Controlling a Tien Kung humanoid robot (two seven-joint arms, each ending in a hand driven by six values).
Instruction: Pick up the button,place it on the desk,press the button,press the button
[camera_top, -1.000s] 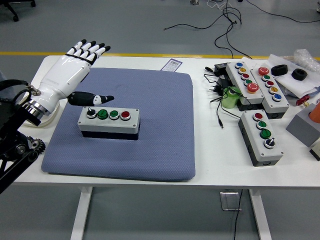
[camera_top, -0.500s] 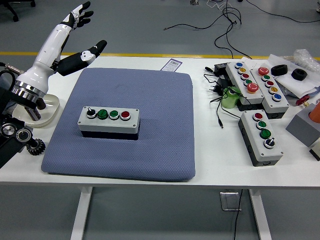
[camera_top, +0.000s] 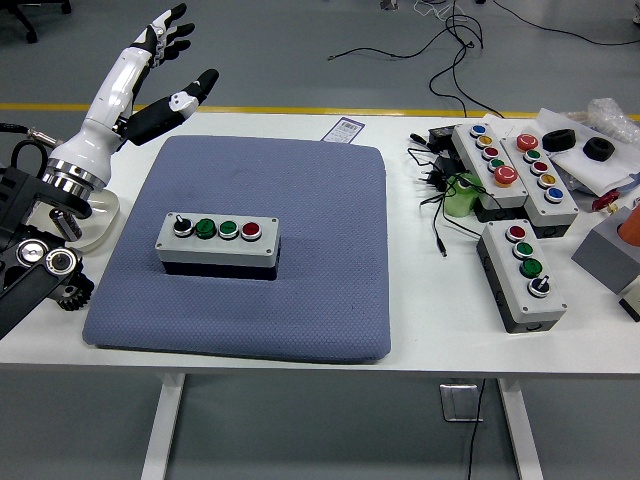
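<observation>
A grey button box (camera_top: 217, 243) lies on the blue mat (camera_top: 300, 200), left of its middle. Its top carries a black knob switch, two green buttons and a red button in a row. My left hand (camera_top: 165, 65) is white with black fingertips. It is raised high above the mat's far left corner, well clear of the box, fingers spread and holding nothing. The right arm does not show.
Three more button boxes (camera_top: 525, 270) lie at the right of the white table (camera_top: 430, 330), among black cables, a green object (camera_top: 462, 195) and black rings. A white dish (camera_top: 95, 215) sits beside the mat's left edge.
My left hand rose from just above the box's left end and swung back towards the mat's far left corner. Over the last half second it barely shifted. The box stayed put.
</observation>
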